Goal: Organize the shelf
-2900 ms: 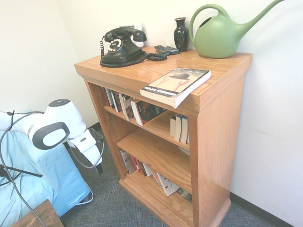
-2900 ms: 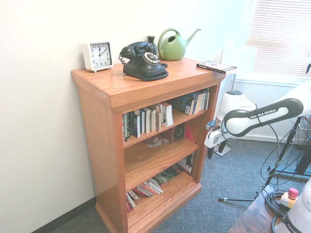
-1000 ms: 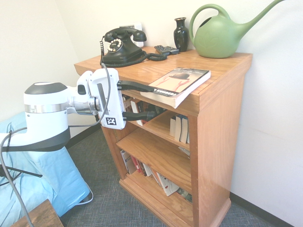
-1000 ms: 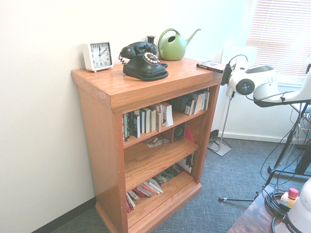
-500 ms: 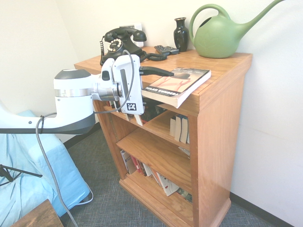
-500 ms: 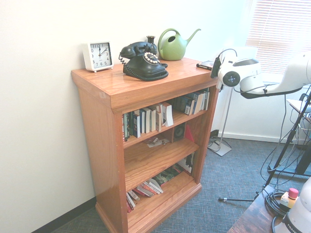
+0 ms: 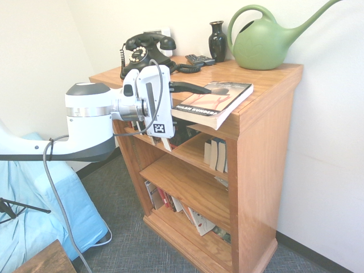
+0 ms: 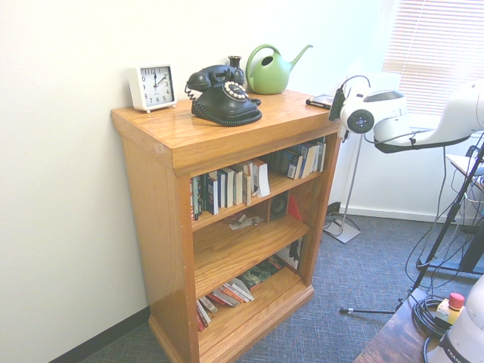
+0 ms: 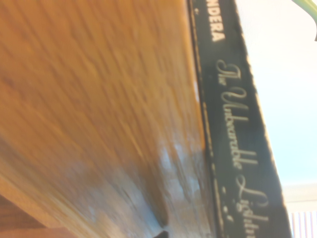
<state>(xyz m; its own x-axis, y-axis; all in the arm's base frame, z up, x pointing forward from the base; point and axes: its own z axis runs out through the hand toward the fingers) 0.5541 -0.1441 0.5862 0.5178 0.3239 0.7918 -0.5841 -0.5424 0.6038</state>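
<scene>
- The shelf (image 7: pixel 267 153): oak bookcase against the wall; books stand in rows on its tiers.
- Green watering can (image 7: pixel 264 42): on the top, rear corner.
- Black rotary phone (image 7: pixel 147 56): on the top, beside a dark vase (image 7: pixel 217 40); white clock (image 8: pixel 152 85) at the far end.
- Paperback book (image 7: pixel 213 102): lying flat, overhanging the top's front edge.
- Gripper (image 7: pixel 190 105): pointing level at the book's spine; upper finger (image 7: pixel 190 87) lies over the cover, the lower one is hidden, so probably spread around the book, grip unconfirmed.

a home study corner: oak bookcase (image 8: pixel 227 227) of books, rotary phone (image 8: pixel 221 94), alarm clock (image 8: pixel 152 85), carpet (image 8: pixel 355 272)
</scene>
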